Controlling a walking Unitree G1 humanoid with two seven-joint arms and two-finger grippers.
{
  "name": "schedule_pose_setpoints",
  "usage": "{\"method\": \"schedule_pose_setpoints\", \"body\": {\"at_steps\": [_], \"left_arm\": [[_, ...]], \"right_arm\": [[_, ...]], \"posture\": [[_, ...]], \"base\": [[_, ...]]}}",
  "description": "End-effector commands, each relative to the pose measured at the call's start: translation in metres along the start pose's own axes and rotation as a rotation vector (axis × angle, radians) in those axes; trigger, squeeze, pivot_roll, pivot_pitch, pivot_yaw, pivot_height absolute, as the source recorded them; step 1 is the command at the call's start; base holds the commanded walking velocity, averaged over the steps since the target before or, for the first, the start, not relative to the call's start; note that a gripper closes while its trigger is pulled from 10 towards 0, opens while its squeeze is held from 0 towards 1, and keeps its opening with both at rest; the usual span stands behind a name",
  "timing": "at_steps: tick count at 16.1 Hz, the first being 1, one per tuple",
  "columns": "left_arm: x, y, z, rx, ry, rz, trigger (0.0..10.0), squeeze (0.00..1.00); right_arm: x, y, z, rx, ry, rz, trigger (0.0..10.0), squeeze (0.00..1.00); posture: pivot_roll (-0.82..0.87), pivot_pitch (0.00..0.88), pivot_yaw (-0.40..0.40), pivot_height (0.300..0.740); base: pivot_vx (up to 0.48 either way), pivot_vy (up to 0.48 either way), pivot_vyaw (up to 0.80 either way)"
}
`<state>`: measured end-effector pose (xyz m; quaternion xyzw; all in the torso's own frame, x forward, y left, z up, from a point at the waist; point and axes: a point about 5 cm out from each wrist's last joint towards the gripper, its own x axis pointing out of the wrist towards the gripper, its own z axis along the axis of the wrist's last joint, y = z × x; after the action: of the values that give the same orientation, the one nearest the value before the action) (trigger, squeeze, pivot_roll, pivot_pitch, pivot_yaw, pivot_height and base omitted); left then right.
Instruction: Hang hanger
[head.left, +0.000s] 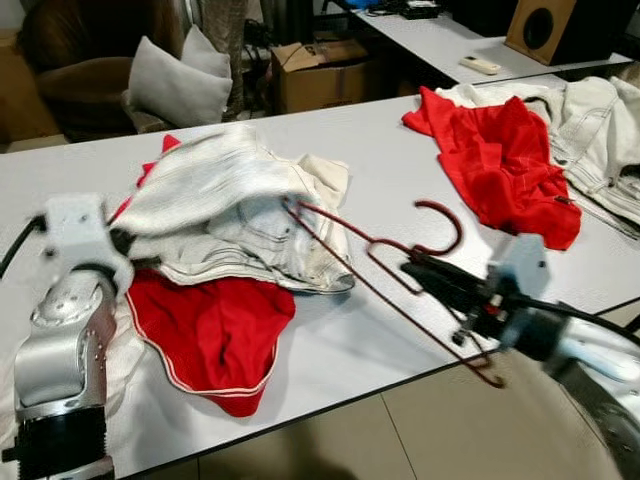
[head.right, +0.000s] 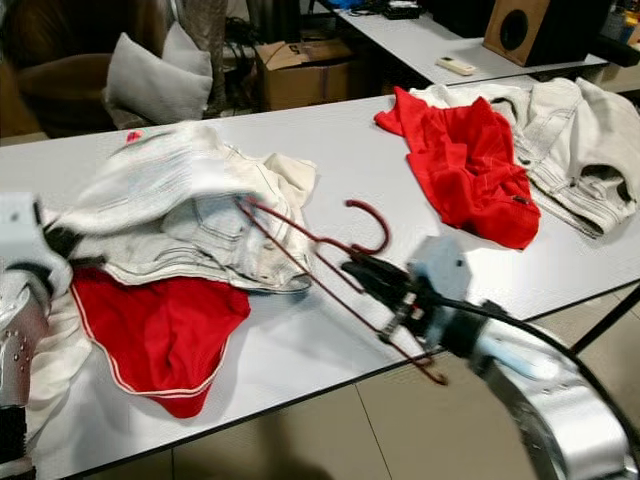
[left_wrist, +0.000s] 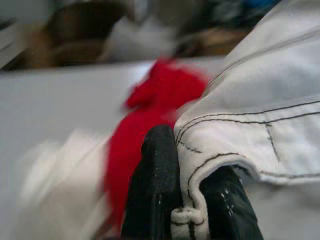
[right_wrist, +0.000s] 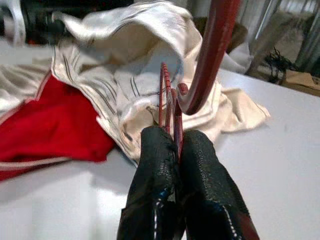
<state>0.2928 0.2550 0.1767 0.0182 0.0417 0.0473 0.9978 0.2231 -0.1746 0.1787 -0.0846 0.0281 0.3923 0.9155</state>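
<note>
A dark red wire hanger (right_wrist: 212, 55) hangs over the white table (head.left: 380, 150), hook up, and my right gripper (head.left: 415, 265) is shut on its wires just below the hook. The hanger's far end pokes into a white stitched garment (head.left: 220, 190) that lies heaped on the table's left part. At the left end of that heap my left gripper (left_wrist: 185, 165) is shut on the garment's seamed edge. A red garment (head.left: 215, 330) with white trim lies under the white one, near the table's front edge.
Another red garment (head.left: 495, 150) and a white jacket (head.left: 600, 130) lie at the table's right end. Behind the table stand a cardboard box (head.left: 320, 70), a grey pillow (head.left: 180, 85), and a second table with a speaker (head.left: 545, 30) and a remote (head.left: 480, 65).
</note>
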Motion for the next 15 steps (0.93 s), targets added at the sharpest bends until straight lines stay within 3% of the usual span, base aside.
{"method": "schedule_pose_setpoints", "body": {"at_steps": [1,2,3,4,5,6,7,8,9,10,12,14,15], "left_arm": [[0.000,-0.011,0.020,0.025,-0.077,-0.136,10.0,0.77],[-0.001,-0.014,0.023,0.039,-0.086,-0.175,10.0,1.00],[-0.003,-0.019,0.029,0.123,-0.087,-0.275,10.0,1.00],[-0.004,-0.021,0.029,0.150,-0.084,-0.306,10.0,1.00],[-0.003,-0.023,0.032,0.240,-0.075,-0.355,10.0,1.00],[-0.004,-0.025,0.033,0.257,-0.076,-0.376,10.0,1.00],[-0.007,-0.030,0.035,0.278,-0.082,-0.450,10.0,1.00],[-0.016,-0.035,0.034,0.380,-0.045,-0.612,10.0,1.00],[-0.018,-0.035,0.033,0.410,-0.031,-0.638,10.0,1.00],[-0.019,-0.027,0.031,0.572,0.019,-0.641,10.0,1.00],[-0.013,-0.024,0.041,0.631,-0.058,-0.558,10.0,1.00],[-0.008,-0.034,0.052,0.696,-0.170,-0.520,10.0,1.00],[-0.007,-0.045,0.051,0.760,-0.198,-0.550,10.0,0.41]], "right_arm": [[-0.005,0.001,0.005,-0.013,0.003,0.022,10.0,0.00],[-0.006,0.001,0.004,-0.014,0.008,0.025,10.0,0.00],[-0.009,-0.001,0.005,-0.019,0.018,0.020,10.0,0.00],[-0.010,-0.002,0.005,-0.022,0.020,0.015,10.0,0.00],[-0.010,-0.005,0.006,-0.018,0.013,-0.002,10.0,0.00],[-0.010,-0.005,0.006,-0.017,0.012,-0.004,10.0,0.00],[-0.009,-0.005,0.006,-0.016,0.008,-0.003,10.0,0.00],[-0.008,-0.004,0.008,-0.013,-0.002,0.002,10.0,0.00],[-0.007,-0.004,0.008,-0.013,-0.002,0.002,10.0,0.00],[-0.007,-0.003,0.008,-0.010,-0.007,0.004,10.0,0.00],[-0.006,-0.003,0.009,-0.010,-0.012,0.009,10.0,0.00],[-0.003,-0.003,0.011,-0.010,-0.023,0.016,10.0,0.00],[-0.001,-0.003,0.012,-0.010,-0.031,0.019,10.0,0.00]], "posture": [[-0.10,0.000,0.045,0.740],[-0.10,0.000,0.045,0.740],[-0.10,0.000,0.045,0.740],[-0.10,0.000,0.045,0.740],[-0.11,0.000,0.044,0.740],[-0.11,0.000,0.044,0.740],[-0.11,0.000,0.044,0.740],[-0.11,0.000,0.042,0.740],[-0.11,0.000,0.042,0.740],[-0.10,0.000,0.039,0.740],[-0.10,0.000,0.038,0.740],[-0.10,0.000,0.037,0.740],[-0.10,0.000,0.038,0.740]], "base": [[0.000,0.000,0.00],[0.000,0.000,0.00],[0.000,0.000,0.00],[0.000,0.000,0.00],[0.000,0.000,0.00],[0.000,0.000,0.00],[0.000,0.000,0.00],[0.000,0.000,0.00],[0.000,0.000,0.00],[0.000,0.000,0.00],[0.000,0.000,0.00],[0.000,0.000,0.00],[0.000,0.000,0.00]]}}
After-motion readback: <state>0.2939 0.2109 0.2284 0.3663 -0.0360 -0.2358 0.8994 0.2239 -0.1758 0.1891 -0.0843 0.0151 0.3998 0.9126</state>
